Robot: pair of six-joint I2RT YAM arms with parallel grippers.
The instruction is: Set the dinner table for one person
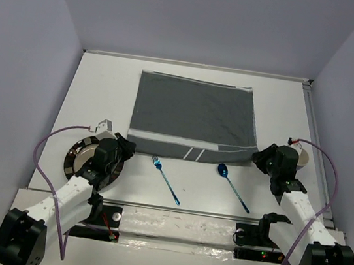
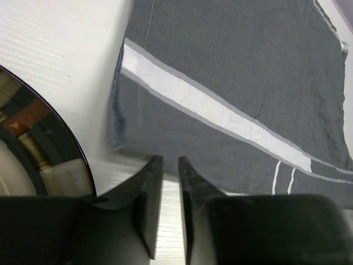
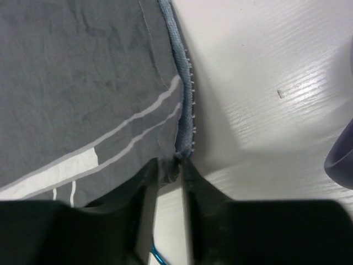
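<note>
The white dinner table (image 1: 104,89) holds a dark grey striped placemat (image 1: 196,115) at its middle. My right gripper (image 1: 257,156) is at the mat's near right corner. In the right wrist view it (image 3: 172,163) is slightly open at that corner (image 3: 185,138). My left gripper (image 1: 127,147) is at the mat's near left corner. In the left wrist view it (image 2: 170,160) is almost fully shut and empty, its tips just over the mat's near edge (image 2: 231,66). A blue fork (image 1: 165,180) and a blue spoon (image 1: 234,188) lie in front of the mat.
A shiny dark-rimmed plate (image 1: 76,156) lies at the near left, partly under the left arm, and shows in the left wrist view (image 2: 33,138). A cup (image 1: 300,154) stands behind the right wrist. Purple cables loop beside both arms.
</note>
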